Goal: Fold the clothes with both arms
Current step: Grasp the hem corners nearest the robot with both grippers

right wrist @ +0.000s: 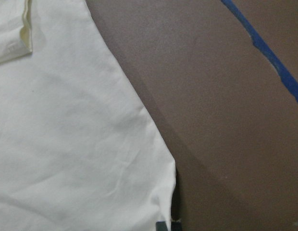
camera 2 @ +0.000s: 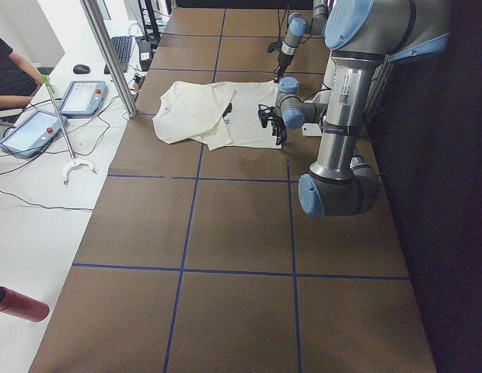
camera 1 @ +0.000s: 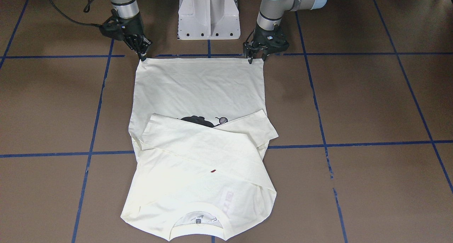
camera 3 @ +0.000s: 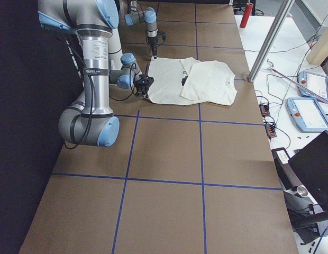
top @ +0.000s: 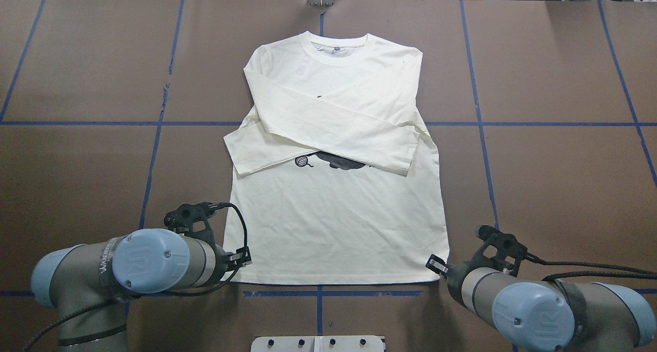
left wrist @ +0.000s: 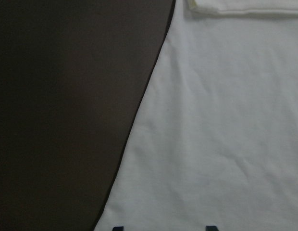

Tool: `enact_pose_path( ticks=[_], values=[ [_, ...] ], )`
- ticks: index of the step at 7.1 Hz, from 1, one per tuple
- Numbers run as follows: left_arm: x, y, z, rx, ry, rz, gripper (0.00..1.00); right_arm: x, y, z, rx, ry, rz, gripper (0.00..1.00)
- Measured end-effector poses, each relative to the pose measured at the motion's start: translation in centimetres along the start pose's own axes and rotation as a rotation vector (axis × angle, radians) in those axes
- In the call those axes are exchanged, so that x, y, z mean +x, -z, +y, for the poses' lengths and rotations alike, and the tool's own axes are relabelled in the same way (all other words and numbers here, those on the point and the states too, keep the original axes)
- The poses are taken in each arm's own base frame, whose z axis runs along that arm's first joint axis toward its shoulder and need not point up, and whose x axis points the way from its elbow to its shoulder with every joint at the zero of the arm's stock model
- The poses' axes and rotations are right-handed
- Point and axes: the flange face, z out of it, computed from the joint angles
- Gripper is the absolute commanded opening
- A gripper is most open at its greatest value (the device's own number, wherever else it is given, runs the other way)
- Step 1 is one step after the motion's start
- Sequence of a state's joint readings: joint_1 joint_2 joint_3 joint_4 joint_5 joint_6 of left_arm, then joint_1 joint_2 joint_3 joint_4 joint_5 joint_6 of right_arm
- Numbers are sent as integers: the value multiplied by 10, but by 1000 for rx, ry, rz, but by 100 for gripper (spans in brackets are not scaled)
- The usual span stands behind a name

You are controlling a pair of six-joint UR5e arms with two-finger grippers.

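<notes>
Shirt [top: 333, 229] lies flat at the centre of the overhead view, collar [top: 334, 46] toward the top, hem toward the bottom. Both sleeves are folded across the chest and cross each other. The cat print [top: 339, 162] peeks out just below them.

Left arm [top: 128, 265] comes in at the lower left of the overhead view, wrist bent down. The left gripper [camera 1: 257, 58] sits at the hem corner at the upper right of the front view. Its fingertips [left wrist: 117, 227] are spread apart over the cloth in the wrist view, so nothing is gripped.

Right arm [top: 534, 306] comes in at the lower right, angled in and down. The right gripper [camera 1: 142, 55] is at the other hem corner, fingers pinched together on the shirt's corner.

The hem runs straight, just above a blue tape line [top: 333, 293] in the overhead view. The white base [camera 1: 208, 16] stands between the arms, near the hem but apart from it. The brown table [top: 564, 177] is bare to the left and right of the shirt, and there is a narrow strip beyond the collar.
</notes>
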State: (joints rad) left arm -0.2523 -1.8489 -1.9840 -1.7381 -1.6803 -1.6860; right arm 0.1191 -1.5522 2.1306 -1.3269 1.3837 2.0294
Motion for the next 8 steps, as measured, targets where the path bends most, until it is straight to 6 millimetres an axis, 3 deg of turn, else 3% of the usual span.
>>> enact_pose_path(
  ticks=[3, 8],
  values=[
    [-13, -8, 3, -4, -4, -27, 61, -2, 1, -4, 1, -3, -3, 0],
    [-16, -14, 13, -20, -16, -39, 53, -2, 1, -7, 2, -4, -1, 0]
  ],
)
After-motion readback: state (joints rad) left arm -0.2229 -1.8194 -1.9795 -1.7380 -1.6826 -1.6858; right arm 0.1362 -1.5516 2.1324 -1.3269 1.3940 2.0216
